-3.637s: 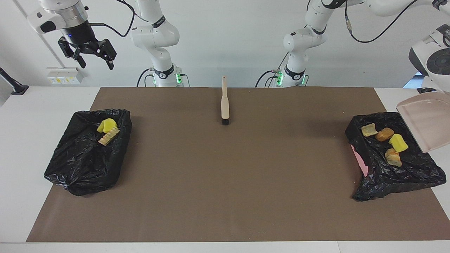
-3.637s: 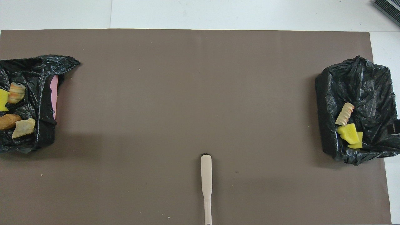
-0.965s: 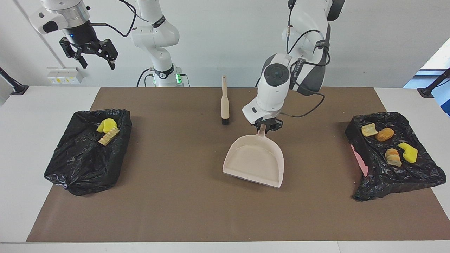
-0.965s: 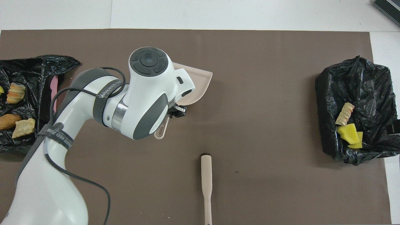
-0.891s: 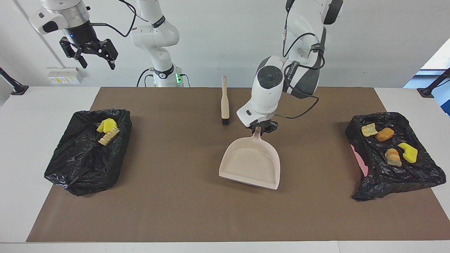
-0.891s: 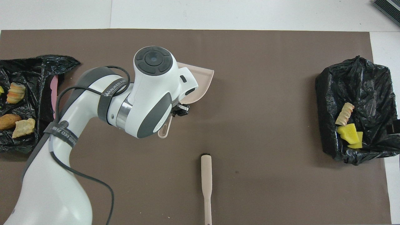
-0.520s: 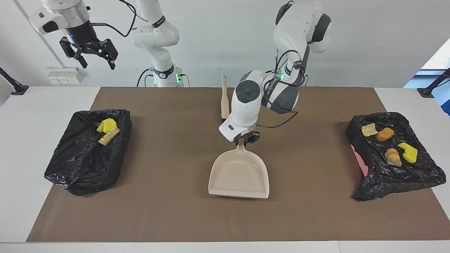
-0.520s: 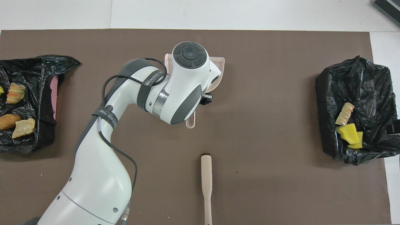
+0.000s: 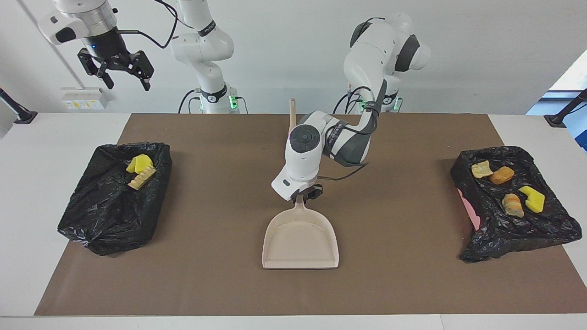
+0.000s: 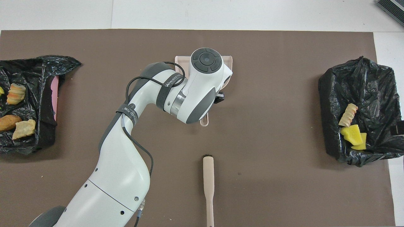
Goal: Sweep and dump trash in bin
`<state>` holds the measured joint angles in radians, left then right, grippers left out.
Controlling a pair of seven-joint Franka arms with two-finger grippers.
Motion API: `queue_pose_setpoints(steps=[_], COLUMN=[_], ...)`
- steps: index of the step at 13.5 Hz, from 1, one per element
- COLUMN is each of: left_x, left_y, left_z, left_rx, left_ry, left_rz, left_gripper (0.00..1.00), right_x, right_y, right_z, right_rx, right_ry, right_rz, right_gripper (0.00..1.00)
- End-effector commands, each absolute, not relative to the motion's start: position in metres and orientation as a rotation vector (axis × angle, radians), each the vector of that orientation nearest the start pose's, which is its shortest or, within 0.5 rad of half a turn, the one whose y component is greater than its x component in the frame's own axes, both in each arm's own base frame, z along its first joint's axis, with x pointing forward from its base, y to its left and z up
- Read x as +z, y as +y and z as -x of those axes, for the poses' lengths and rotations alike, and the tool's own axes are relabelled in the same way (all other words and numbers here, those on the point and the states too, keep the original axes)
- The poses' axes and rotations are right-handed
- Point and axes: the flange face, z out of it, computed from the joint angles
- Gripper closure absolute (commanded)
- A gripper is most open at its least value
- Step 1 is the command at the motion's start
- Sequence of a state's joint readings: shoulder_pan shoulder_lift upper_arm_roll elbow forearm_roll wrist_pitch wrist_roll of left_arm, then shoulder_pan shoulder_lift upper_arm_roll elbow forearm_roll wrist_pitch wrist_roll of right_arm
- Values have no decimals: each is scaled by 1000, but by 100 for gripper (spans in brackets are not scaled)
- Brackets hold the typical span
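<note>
1. Left gripper (image 9: 306, 195) fingers clamped on dustpan (image 9: 300, 240) handle, frame centre
2. Right gripper (image 9: 123, 75) fingers spread wide, upper left
3. Trash (image 9: 508, 187) inside black-lined bins at both frame sides

The dustpan (image 9: 300, 239) is held mid-mat, farther from the robots than the brush (image 10: 208, 184); a bin (image 9: 112, 201) at each end holds trash (image 9: 141, 170).
</note>
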<state>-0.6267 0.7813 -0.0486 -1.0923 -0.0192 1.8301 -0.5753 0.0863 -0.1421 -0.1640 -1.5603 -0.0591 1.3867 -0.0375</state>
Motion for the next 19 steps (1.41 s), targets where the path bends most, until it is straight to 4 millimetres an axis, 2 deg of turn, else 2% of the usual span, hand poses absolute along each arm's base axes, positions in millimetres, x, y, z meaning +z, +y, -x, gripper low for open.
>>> queue_pose_setpoints(steps=[1,2,4,6,7,9,11,13,14,15,19], left_x=[357,357,364,409,434,474,517,558,576,588,649], left_y=[-467,-468,-460,-431,-398,-348,-289,-232,-207,-192,-114], left_z=[-594,-593,-591,-585,-583,-574,-568,-551,-545,-539,-512], left_rx=[96,88,84,53,45,15,-30,-85,-75,-41,-48], left_ry=[122,131,140,196,210,213,249,308,349,396,413], left_rz=[3149,3147,3139,3151,3152,3160,3167,3165,3155,3143,3141], left_gripper=[20,0,0,0,0,0,0,0,0,0,0], right_x=[687,687,687,687,687,687,687,687,687,687,687], right_y=[-53,-53,-53,-53,-53,-53,-53,-53,-53,-53,-53], right_z=[-485,-485,-485,-485,-485,-485,-485,-485,-485,-485,-485], right_rx=[62,62,62,62,62,62,62,62,62,62,62], right_ry=[49,49,47,47,47,49,49,47,47,47,47], right_rz=[3166,3166,3166,3166,3166,3166,3166,3166,3166,3166,3166], right_gripper=[0,0,0,0,0,0,0,0,0,0,0])
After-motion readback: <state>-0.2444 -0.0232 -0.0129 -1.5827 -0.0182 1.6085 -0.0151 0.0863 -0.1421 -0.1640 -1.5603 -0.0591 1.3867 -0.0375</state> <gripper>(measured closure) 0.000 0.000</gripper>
